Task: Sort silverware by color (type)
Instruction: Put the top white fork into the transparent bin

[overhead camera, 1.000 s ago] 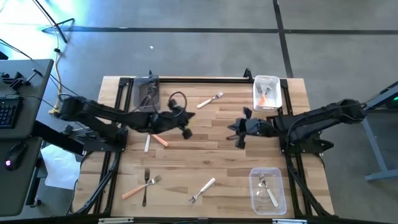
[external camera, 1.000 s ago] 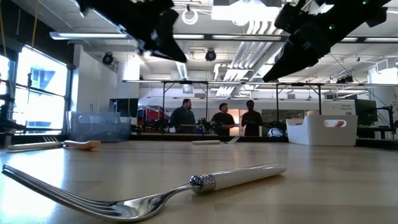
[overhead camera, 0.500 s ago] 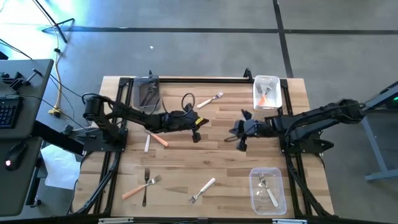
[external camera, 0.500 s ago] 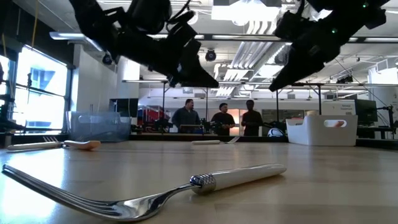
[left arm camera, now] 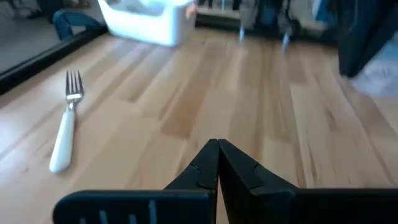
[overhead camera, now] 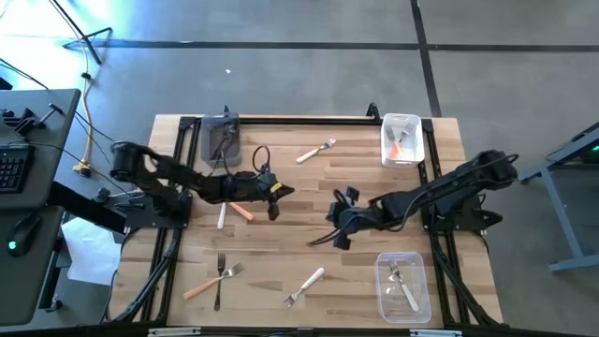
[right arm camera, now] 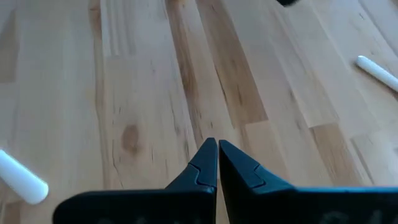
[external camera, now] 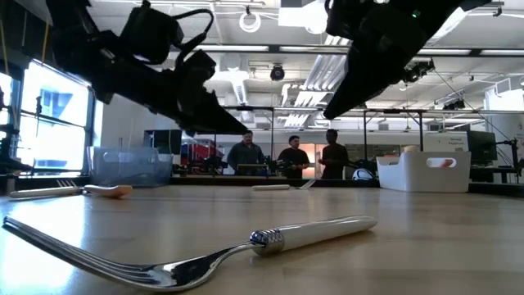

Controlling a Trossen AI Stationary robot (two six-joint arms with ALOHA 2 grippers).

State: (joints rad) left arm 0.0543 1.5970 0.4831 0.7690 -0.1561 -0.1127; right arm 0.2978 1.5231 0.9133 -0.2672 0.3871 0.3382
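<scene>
Forks (overhead camera: 305, 285) with white, salmon and dark handles lie scattered; left gripper (overhead camera: 273, 208) and right gripper (overhead camera: 337, 236) are closed, empty.

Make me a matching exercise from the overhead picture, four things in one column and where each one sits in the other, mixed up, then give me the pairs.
Things:
1. white bin
2. clear bin
3. grey bin
4. left tool

Places, as the high view shows the table:
A. bottom right corner
B. over bare wood, a little left of the middle
C. top right corner
D. top left corner

Pairs: 1-C, 2-A, 3-D, 4-B
</scene>
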